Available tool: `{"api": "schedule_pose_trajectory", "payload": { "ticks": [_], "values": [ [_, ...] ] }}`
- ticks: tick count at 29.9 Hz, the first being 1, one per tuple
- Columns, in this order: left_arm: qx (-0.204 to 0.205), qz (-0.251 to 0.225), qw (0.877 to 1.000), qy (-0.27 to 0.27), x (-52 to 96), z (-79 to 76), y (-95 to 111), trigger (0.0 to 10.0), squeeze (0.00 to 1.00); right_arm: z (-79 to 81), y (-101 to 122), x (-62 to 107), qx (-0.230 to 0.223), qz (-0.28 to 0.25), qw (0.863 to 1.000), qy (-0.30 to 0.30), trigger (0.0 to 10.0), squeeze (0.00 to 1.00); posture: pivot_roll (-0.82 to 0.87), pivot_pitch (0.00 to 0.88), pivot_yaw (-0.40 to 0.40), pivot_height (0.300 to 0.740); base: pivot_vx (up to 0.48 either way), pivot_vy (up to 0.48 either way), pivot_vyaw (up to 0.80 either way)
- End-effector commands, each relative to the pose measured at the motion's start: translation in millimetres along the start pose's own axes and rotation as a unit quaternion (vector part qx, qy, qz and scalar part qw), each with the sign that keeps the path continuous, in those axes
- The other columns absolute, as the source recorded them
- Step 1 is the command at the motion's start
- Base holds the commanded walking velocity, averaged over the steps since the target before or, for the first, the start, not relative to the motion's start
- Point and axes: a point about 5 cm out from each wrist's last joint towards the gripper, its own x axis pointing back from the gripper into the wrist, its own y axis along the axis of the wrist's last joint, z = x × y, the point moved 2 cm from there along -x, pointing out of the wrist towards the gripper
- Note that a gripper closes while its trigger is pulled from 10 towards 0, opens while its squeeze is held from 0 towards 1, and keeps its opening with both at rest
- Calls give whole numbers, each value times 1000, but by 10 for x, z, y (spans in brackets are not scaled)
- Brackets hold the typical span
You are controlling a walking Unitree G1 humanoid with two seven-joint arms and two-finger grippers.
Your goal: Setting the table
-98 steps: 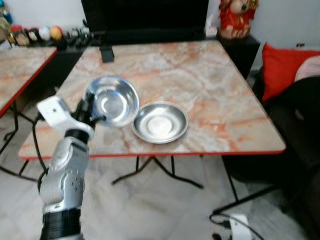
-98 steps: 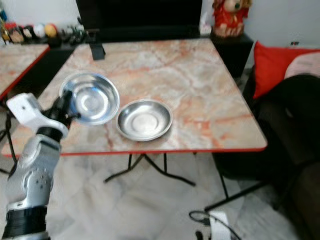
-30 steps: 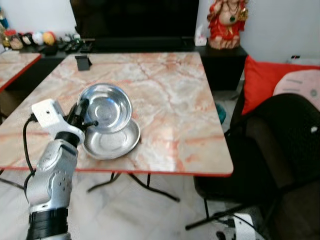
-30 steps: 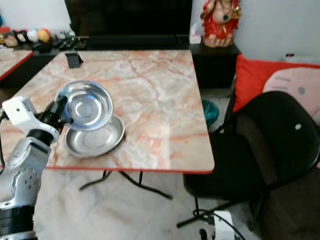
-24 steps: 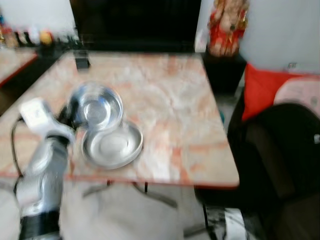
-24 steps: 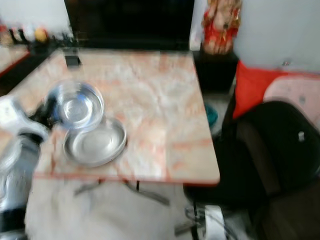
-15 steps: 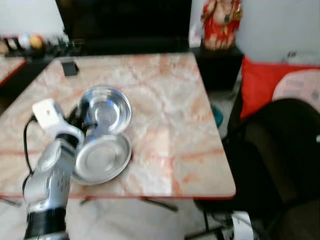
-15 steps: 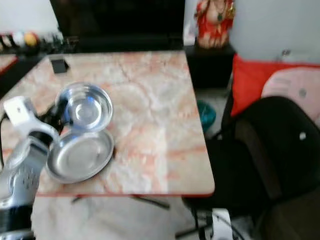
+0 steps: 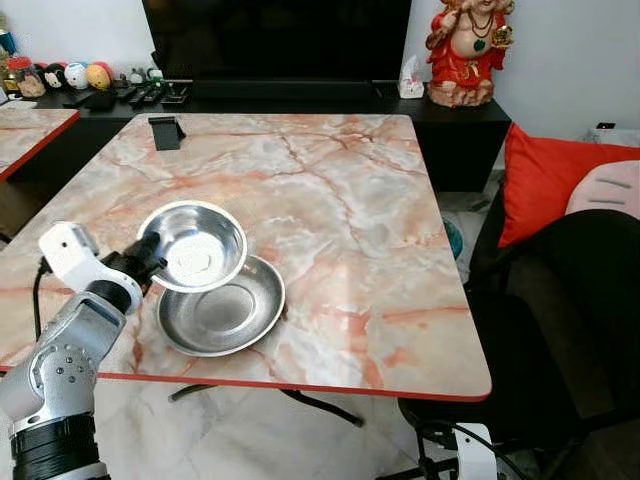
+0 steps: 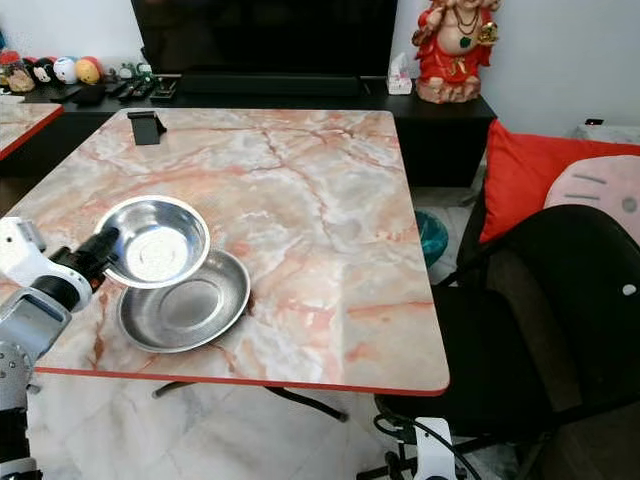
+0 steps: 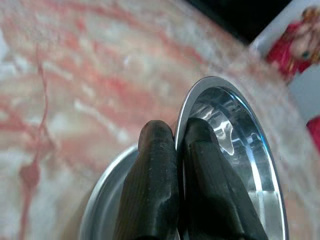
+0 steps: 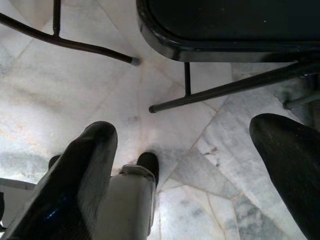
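Observation:
A steel bowl [image 9: 194,257] hangs just above a shallow steel plate [image 9: 222,318] near the front left of the marble table [image 9: 330,200]. My left gripper [image 9: 150,256] is shut on the bowl's left rim; in the left wrist view its fingers [image 11: 160,170] pinch the rim of the bowl [image 11: 235,155] over the plate [image 11: 102,210]. The bowl overlaps the plate's back left part. My right gripper [image 12: 185,165] hangs open above the floor beside a black chair seat [image 12: 230,25].
A black phone stand [image 9: 166,131] sits at the table's far left. A black chair [image 10: 540,320] stands close to the table's right side, with red and pink cushions [image 9: 560,175] behind. A second marble table [image 9: 25,125] is at far left. TV cabinet and red figurine [image 9: 466,50] lie beyond.
The camera has shifted and steadied. The bowl in my left gripper has sunk and levelled out, now sitting lower over the plate's back left edge.

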Motion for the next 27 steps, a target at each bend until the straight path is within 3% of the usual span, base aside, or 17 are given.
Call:
{"api": "schedule_pose_trajectory", "payload": {
  "ticks": [1,11,27],
  "values": [
    [-15,35,999,-7,17,-27,-88,10000,0,-7,16,-3,1,0,1000,0,10000,0,-49,0,11,720,0,0,0],
    [-15,67,997,-24,-8,-155,-219,10000,0,-6,20,-3,1,0,1000,0,10000,0,-54,0,14,720,0,0,0],
    [-13,54,998,5,-86,-119,-244,10000,0,10,13,-4,-2,-1,1000,2,10000,0,-62,0,25,720,0,0,0]
  ]
}}
